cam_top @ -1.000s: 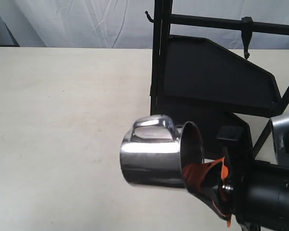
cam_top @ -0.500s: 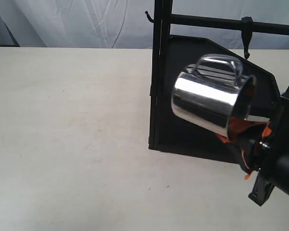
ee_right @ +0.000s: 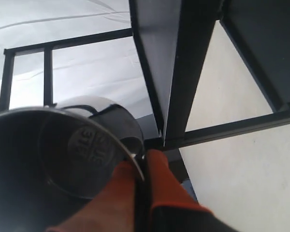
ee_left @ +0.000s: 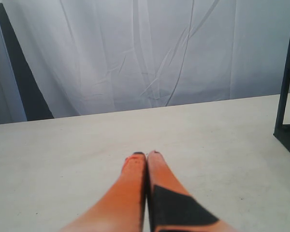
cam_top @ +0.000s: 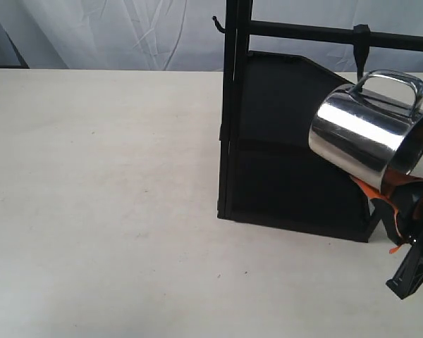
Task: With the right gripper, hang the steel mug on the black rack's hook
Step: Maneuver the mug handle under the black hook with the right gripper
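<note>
The steel mug (cam_top: 363, 137) hangs in the air at the right, tilted, its looped handle uppermost and just below the hook (cam_top: 361, 56). My right gripper (cam_top: 389, 191) is shut on the mug's rim from below, one orange finger inside and one outside; in the right wrist view the mug (ee_right: 63, 154) fills the near side with the gripper (ee_right: 141, 157) pinching its wall. The black rack (cam_top: 296, 148) stands behind the mug, and its frame (ee_right: 179, 72) looms close in the right wrist view. My left gripper (ee_left: 146, 154) is shut and empty above the table.
A short curled prong (cam_top: 217, 24) sticks out from the rack's upright post at the top left. The pale table (cam_top: 99, 197) stretches to the left of the rack. A white curtain (cam_top: 113, 32) hangs behind.
My right gripper has carried the mug up and to the right, from low in front of the rack to just under the hook. The left gripper shows no earlier frame.
</note>
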Motion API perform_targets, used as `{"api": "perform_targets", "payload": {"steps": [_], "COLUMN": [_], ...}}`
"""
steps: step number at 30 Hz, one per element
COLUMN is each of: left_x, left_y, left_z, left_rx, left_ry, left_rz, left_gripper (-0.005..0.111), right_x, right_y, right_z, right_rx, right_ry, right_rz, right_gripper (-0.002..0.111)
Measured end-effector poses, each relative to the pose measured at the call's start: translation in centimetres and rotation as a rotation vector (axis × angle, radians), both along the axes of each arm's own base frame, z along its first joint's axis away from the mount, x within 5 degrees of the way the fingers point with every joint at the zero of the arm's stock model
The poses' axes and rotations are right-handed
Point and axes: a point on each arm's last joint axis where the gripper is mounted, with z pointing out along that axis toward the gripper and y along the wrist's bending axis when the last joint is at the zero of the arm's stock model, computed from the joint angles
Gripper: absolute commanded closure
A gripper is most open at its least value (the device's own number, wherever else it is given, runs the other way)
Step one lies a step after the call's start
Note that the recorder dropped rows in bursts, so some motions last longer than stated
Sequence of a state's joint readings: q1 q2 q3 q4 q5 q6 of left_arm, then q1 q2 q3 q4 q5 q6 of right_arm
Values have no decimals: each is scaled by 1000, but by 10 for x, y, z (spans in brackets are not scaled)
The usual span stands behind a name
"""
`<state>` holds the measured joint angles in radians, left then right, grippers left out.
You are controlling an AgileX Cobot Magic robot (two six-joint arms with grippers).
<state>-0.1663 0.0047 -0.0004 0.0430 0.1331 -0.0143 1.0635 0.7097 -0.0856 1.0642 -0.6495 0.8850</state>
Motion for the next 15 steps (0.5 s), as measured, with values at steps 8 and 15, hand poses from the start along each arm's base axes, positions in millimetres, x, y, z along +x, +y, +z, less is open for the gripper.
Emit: {"api": "perform_targets", "payload": {"steps": [8,15], "left_x": [0,0], "left_y": [0,0], "left_z": [0,0], "left_rx": [0,0], "left_ry": [0,0], "left_rz": [0,0], "left_gripper": [105,105], "right_x": [0,-2], "right_y": [-1,3], "right_z": [-1,-3], "right_rx": [-10,-25], "right_ry": [7,19], "right_rz": [-14,40], "right_gripper": [109,109]}}
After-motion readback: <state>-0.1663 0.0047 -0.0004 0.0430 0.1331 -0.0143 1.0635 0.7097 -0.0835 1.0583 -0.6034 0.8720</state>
